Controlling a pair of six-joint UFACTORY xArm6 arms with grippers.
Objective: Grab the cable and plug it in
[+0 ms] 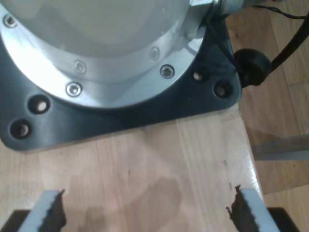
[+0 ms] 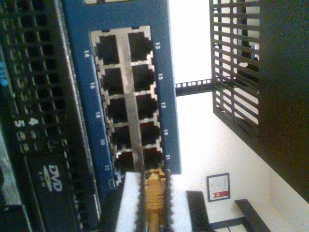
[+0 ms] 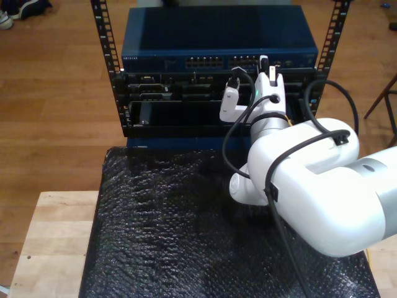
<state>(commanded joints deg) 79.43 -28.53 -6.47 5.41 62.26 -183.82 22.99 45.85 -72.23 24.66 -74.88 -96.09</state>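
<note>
At switch (image 2: 120,53) ports | cable (image 2: 153,193) clamped between my second gripper (image 2: 145,203) fingers | my first gripper (image 1: 145,212) spread

A light wooden table (image 3: 56,236) carries a black bubble-textured mat (image 3: 173,230) and a dark arm base plate (image 1: 120,116).

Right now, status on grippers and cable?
My second gripper shut on cable, plug just short of switch ports. My first gripper open over bare wood. Nothing blocking the ports.
</note>
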